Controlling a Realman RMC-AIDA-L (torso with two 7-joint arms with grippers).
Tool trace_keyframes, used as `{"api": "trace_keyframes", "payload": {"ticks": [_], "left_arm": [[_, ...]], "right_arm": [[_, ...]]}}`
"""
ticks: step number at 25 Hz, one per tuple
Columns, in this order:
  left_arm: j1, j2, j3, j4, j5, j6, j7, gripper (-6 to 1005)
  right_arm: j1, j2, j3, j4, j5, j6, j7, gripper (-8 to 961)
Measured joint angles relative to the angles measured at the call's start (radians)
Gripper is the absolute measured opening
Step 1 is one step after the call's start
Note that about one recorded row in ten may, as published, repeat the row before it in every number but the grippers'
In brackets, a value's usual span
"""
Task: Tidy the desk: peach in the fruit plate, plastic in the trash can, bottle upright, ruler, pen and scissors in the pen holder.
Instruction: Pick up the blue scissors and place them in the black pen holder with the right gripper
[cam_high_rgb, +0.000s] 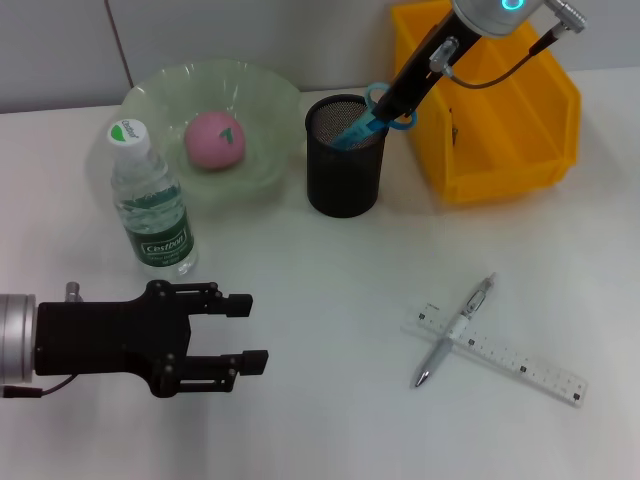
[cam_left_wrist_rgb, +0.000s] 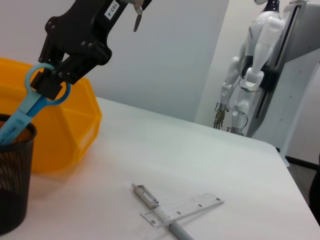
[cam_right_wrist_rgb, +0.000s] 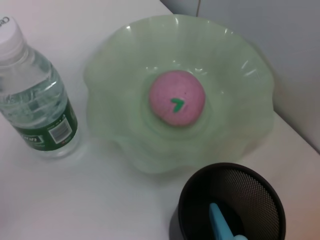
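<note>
- Right black gripper (cam_high_rgb: 392, 103) above the black mesh pen holder (cam_high_rgb: 345, 170), jaws pinching the blue-handled scissors (cam_high_rgb: 368, 122) by the loops, blades down inside the cup.
- Left black gripper (cam_high_rgb: 245, 335) low over the white table (cam_high_rgb: 330, 300), jaws spread, holding nothing.
- Pink peach (cam_high_rgb: 214, 139) resting in the pale green wavy glass fruit plate (cam_high_rgb: 256, 100).
- Clear plastic water bottle (cam_high_rgb: 149, 202) standing upright just beside the plate.
- Silver pen (cam_high_rgb: 452, 334) lying across the clear ruler (cam_high_rgb: 500, 354), well apart from the holder.
- Yellow plastic bin (cam_high_rgb: 497, 110) beside the holder.
</note>
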Motion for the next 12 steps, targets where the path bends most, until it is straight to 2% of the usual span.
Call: {"api": "trace_keyframes", "payload": {"ticks": [12], "left_arm": [[0.018, -0.004, 0.029, 0.021, 0.013, -0.043, -0.011, 776]], "right_arm": [[0.004, 0.009, 0.0, 0.001, -0.003, 0.007, 0.015, 81]]}}
